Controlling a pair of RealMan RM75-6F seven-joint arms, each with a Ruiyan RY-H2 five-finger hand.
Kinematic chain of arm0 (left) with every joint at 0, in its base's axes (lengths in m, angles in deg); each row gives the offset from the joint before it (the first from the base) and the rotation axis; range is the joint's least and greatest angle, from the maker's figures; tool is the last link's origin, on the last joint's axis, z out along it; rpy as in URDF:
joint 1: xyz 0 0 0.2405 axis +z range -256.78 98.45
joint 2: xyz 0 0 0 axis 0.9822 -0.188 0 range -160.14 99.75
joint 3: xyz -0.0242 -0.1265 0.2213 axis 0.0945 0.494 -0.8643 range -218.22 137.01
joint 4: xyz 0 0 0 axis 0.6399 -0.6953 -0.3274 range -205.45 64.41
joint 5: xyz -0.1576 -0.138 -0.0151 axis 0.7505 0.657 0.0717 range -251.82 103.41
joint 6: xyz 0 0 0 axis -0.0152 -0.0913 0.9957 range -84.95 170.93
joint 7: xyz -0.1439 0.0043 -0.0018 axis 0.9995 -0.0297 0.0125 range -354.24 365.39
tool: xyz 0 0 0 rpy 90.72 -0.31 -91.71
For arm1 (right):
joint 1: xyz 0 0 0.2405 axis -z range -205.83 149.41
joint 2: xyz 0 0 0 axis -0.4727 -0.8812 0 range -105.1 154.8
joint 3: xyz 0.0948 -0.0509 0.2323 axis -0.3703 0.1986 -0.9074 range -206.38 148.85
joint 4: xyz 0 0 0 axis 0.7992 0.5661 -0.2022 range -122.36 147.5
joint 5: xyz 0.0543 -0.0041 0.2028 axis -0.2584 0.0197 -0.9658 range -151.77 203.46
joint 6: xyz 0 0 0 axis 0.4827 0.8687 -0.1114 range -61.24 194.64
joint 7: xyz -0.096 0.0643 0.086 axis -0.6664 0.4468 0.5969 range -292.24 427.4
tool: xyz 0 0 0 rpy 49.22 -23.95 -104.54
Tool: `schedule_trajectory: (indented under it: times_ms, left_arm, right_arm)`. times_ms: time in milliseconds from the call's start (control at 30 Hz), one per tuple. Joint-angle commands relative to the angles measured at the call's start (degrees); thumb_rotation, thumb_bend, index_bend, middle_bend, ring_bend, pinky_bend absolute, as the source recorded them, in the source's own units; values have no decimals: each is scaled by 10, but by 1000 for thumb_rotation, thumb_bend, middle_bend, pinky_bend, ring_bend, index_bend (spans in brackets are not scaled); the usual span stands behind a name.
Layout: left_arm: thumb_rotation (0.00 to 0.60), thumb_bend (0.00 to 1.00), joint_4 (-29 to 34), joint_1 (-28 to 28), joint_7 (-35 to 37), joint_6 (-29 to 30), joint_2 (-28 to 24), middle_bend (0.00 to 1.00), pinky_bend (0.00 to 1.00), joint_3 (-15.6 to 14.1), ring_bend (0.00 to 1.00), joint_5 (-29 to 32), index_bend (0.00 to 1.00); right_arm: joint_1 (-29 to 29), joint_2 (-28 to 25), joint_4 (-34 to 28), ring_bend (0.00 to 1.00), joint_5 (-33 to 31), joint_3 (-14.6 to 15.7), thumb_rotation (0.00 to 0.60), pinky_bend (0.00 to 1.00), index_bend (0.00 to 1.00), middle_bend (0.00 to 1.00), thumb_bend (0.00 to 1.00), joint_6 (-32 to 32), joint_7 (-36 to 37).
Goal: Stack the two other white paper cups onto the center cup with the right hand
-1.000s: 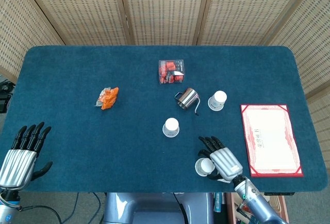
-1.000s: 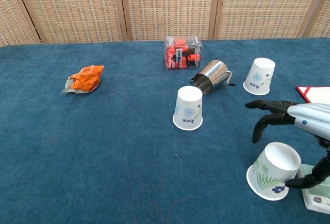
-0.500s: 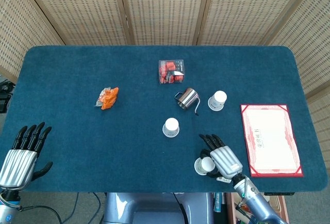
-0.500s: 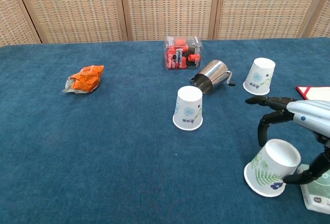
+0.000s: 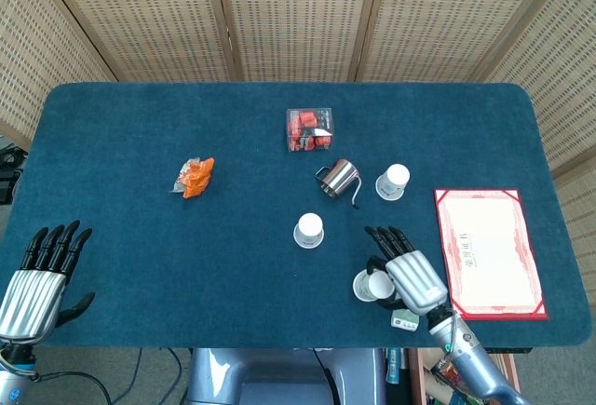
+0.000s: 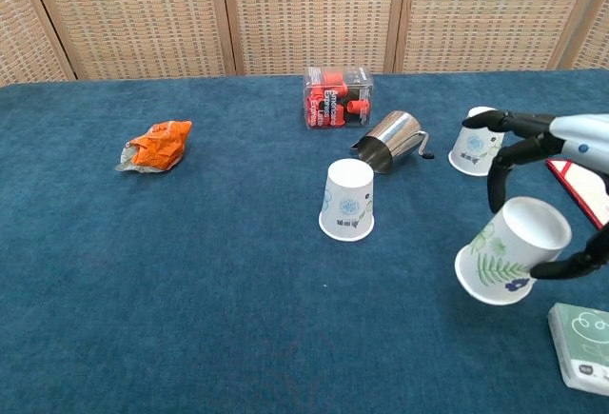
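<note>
I've got the first cup (image 6: 509, 260) in my right hand (image 5: 410, 279), fingers wrapped around its sides. It looks clear of the table (image 5: 140, 256) and tilted, rim pointing down toward 7 o'clock in the chest view. So I'd call this the carry stage of stack number one.

The center cup (image 5: 309, 230) sits upside down mid-table, roughly at 10 o'clock from my hand in the head view, with open blue cloth between. The other cup (image 5: 393, 182) is upside down too, up around 12 o'clock from the hand, just beside the tipped-over steel pitcher (image 5: 339, 177). That one waits its turn.

Next move as I see it: swing toward 10 o'clock, level the held cup so its mouth faces straight down, line it up over the center cup's base and lower it on. The tilt is what worries me, since a crooked rim could catch the edge and knock the target over.

Left hand (image 5: 42, 279) is parked at the near left corner, fingers spread, holding nothing. The red-framed certificate (image 5: 487, 251) at 3 o'clock from my hand and the orange wrapper (image 5: 194, 177) are well out of the way.
</note>
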Motion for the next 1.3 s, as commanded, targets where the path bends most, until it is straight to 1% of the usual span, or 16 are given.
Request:
schedule_trajectory:
  times_ms: [33, 167, 300, 533, 733, 967, 1133, 1300]
  left_arm:
    - [600, 242, 0, 0, 0, 1, 0, 0, 0, 0, 0, -1, 0]
    - [600, 241, 1, 0, 0, 1, -1, 0, 0, 0, 0, 1, 0]
    - [600, 242, -3, 1, 5, 1, -1, 0, 0, 1, 0, 2, 0]
    - [600, 242, -4, 1, 11, 2, -3, 0, 0, 2, 0, 5, 0]
    - [600, 241, -7, 0, 16, 0, -4, 0, 0, 3, 0, 8, 0]
    - [600, 242, -13, -2, 24, -3, -5, 0, 0, 7, 0, 19, 0]
    - [600, 241, -15, -3, 25, -5, -3, 0, 0, 9, 0, 25, 0]
    - [600, 241, -19, -4, 27, -6, -2, 0, 0, 11, 0, 30, 0]
  right_arm:
    - [-8, -18, -29, 0, 5, -17, 600, 0, 513, 29, 69, 10, -15]
    - [-16, -30, -59, 0, 3, -30, 600, 0, 513, 29, 69, 10, -30]
    - [-34, -27, -93, 0, -6, -53, 600, 0, 513, 33, 69, 7, -58]
    - [-62, 0, -98, 0, -44, -78, 600, 0, 521, 45, 69, -11, -99]
    - [-93, 27, -87, 0, -96, -104, 600, 0, 521, 45, 69, -31, -133]
    - [-126, 57, -61, 0, -152, -126, 600, 0, 522, 46, 69, -42, -165]
    - [-157, 84, -26, 0, -190, -143, 600, 0, 522, 48, 69, -55, -177]
    - [-176, 102, 0, 0, -216, -147, 600, 0, 522, 50, 69, -62, -178]
